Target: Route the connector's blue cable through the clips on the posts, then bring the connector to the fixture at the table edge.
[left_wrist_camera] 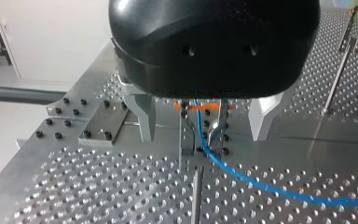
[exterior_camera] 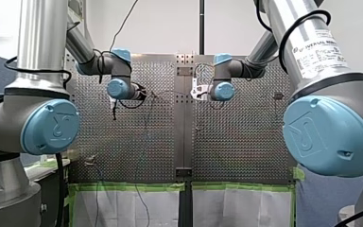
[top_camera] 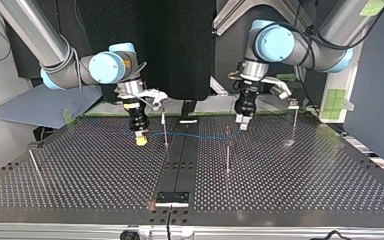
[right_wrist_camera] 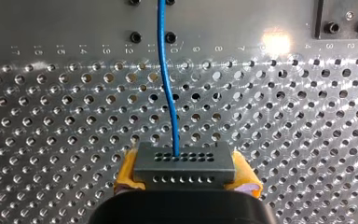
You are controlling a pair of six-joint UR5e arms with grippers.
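The connector (right_wrist_camera: pixel 185 169) is clamped between the yellow-padded fingers (right_wrist_camera: pixel 125 171) of the right gripper (right_wrist_camera: pixel 185 177), so the blue cable (right_wrist_camera: pixel 168 88) trails ahead of them. It is straddled by the left gripper's (left_wrist_camera: pixel 204 145) widely parted fingers (left_wrist_camera: pixel 185 135) (presumably to guide it, not grip it).

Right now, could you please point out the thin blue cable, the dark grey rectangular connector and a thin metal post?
thin blue cable (right_wrist_camera: pixel 168 93), right wrist view, mid-strand.
dark grey rectangular connector (right_wrist_camera: pixel 184 169), right wrist view, holed face.
thin metal post (top_camera: pixel 227 152), top view, mid-shaft.
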